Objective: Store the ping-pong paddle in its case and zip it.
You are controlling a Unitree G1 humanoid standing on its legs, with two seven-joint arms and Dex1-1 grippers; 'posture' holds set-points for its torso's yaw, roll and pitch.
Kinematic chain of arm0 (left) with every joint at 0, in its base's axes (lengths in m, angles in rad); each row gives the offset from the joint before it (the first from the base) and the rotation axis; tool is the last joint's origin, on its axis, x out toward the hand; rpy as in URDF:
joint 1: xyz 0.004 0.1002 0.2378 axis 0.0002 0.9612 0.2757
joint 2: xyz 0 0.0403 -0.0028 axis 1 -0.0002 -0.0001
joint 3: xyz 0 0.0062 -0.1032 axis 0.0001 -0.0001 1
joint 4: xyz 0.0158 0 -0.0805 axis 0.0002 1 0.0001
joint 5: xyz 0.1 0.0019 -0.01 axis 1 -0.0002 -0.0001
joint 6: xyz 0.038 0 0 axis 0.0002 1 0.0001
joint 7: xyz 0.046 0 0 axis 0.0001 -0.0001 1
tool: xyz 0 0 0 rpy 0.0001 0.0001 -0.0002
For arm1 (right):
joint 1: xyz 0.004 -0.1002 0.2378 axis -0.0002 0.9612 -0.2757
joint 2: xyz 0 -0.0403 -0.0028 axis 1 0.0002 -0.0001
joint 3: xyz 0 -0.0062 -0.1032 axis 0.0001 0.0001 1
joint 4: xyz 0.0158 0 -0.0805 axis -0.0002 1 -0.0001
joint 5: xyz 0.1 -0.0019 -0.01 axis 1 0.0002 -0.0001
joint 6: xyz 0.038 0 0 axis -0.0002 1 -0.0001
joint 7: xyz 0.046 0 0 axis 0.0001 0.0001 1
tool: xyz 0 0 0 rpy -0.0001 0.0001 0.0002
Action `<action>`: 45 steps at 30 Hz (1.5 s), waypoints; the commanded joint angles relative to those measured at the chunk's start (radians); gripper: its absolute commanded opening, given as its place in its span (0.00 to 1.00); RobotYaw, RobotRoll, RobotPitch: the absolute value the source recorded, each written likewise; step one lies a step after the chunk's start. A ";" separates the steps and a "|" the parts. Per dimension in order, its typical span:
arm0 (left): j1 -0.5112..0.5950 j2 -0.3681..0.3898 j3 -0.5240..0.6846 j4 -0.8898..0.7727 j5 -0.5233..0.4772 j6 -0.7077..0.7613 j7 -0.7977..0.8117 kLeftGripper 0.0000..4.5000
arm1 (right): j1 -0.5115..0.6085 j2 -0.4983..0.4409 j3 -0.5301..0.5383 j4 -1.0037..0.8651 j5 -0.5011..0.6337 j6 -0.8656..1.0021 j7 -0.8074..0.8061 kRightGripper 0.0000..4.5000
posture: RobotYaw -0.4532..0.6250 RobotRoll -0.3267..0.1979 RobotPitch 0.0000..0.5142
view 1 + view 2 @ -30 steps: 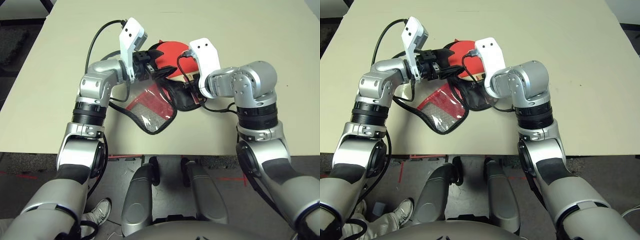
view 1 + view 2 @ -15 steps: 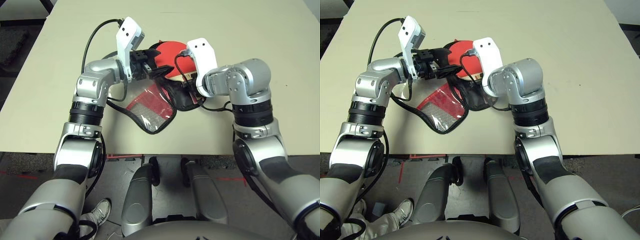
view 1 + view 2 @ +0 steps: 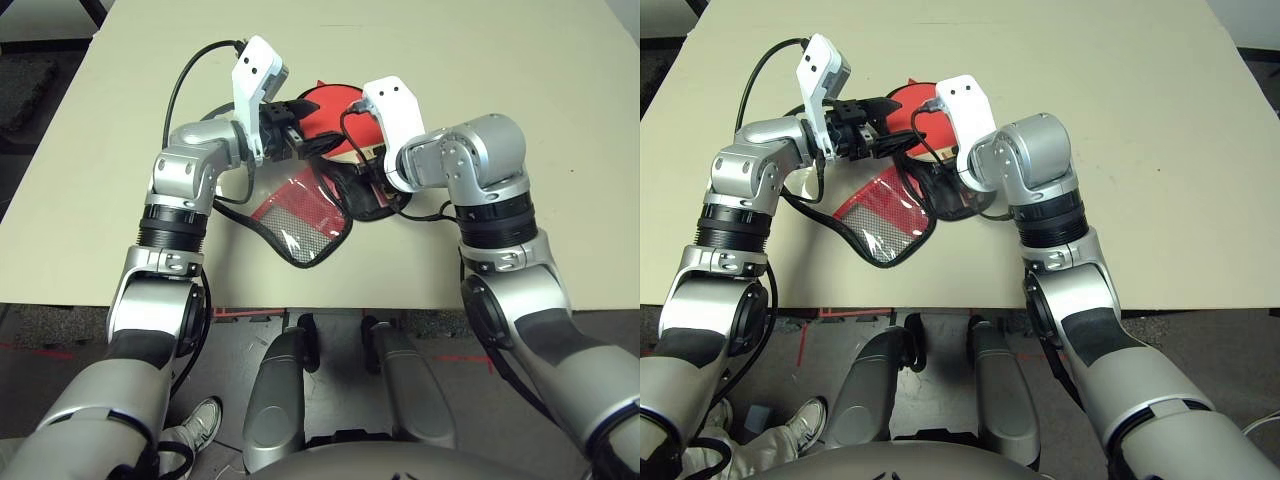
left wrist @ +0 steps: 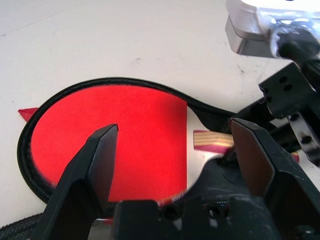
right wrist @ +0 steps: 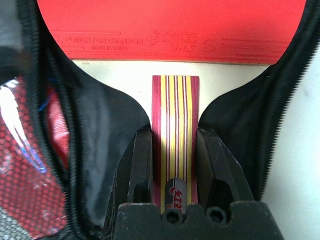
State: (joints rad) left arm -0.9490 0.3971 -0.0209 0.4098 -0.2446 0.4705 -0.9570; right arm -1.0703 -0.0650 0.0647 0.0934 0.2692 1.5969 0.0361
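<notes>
Seen from the head: ping-pong paddle (image 3: 330, 103) lying at the far middle of the surface (image 3: 520, 60), its red face inside the open case (image 3: 305, 215), flap spread toward the near side. Closer, from the right wrist: right gripper (image 5: 172, 150) clamped on the striped handle. From the left wrist: left gripper (image 4: 175, 150) spread wide, holding nothing, above the red face.

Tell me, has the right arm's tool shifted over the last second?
Yes. The right tool, gripping the paddle handle, slid slightly leftward against the table, toward the left tool.
</notes>
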 commanded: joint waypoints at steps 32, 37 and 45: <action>-0.140 0.233 0.048 0.347 0.067 -0.213 -0.043 1.00 | 0.216 -0.454 -0.080 -0.103 0.083 -0.663 0.590 1.00 | 0.41 0.62 0.48; -0.171 0.384 0.047 0.562 0.140 -0.341 -0.042 1.00 | 0.280 -0.512 -0.084 -0.002 0.065 -0.875 0.719 1.00 | 0.44 0.62 0.48; -0.121 0.525 0.048 0.771 0.220 -0.511 0.014 1.00 | 0.270 -0.473 -0.075 0.046 0.057 -0.930 0.712 1.00 | 0.47 0.62 0.49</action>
State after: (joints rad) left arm -1.0996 0.8993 0.0238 1.1421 -0.0540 -0.0084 -0.9506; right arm -0.8044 -0.5425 -0.0173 0.1326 0.3290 0.6792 0.7473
